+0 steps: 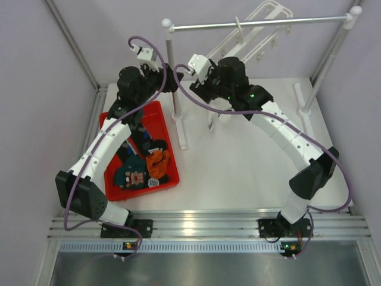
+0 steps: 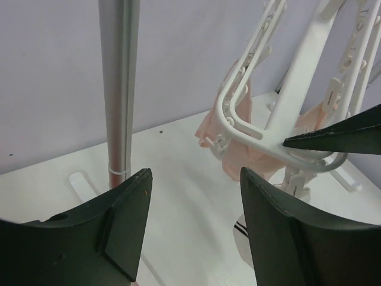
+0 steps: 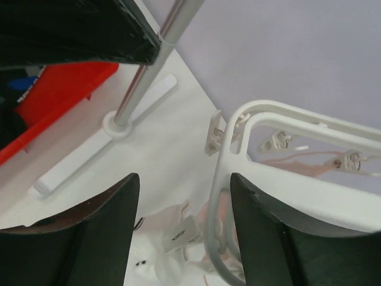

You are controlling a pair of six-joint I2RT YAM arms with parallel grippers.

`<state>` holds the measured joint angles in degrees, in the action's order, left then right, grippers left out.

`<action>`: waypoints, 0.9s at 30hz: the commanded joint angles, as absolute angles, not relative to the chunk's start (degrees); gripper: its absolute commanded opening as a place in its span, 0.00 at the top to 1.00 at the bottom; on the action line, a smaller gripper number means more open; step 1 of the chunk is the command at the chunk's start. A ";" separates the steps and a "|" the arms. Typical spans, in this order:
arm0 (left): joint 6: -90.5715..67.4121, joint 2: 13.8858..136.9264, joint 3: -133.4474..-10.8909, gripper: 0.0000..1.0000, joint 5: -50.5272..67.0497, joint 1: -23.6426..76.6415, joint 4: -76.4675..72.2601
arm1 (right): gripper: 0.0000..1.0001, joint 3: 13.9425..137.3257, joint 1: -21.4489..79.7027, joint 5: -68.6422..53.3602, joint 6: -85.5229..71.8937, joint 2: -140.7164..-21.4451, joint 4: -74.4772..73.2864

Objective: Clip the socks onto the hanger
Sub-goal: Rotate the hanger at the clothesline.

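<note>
Left fingers (image 2: 125,226) and right fingers (image 3: 107,232) both wide, holding nothing, up beside hanger (image 1: 256,33). Apparently one pale pink sock (image 2: 235,158) clipped already; other socks (image 1: 143,170) not yet, lying in red tray (image 1: 166,132) on bench (image 1: 238,173).

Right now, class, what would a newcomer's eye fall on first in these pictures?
The red tray of jumbled socks on the table's left side stands out first. Next comes the white hanger, hanging tilted from the rail at the back, with the left hand and right hand open close beside it.
</note>
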<state>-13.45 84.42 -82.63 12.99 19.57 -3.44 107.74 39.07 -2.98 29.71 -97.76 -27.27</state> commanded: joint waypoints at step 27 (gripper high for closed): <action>-5.90 94.13 -83.24 0.36 42.71 27.06 -20.90 | 0.63 98.88 21.71 -3.33 34.46 -81.65 -31.38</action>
<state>-10.92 95.31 -84.58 37.19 24.23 -12.56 98.76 23.16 -0.38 35.88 -85.01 -34.20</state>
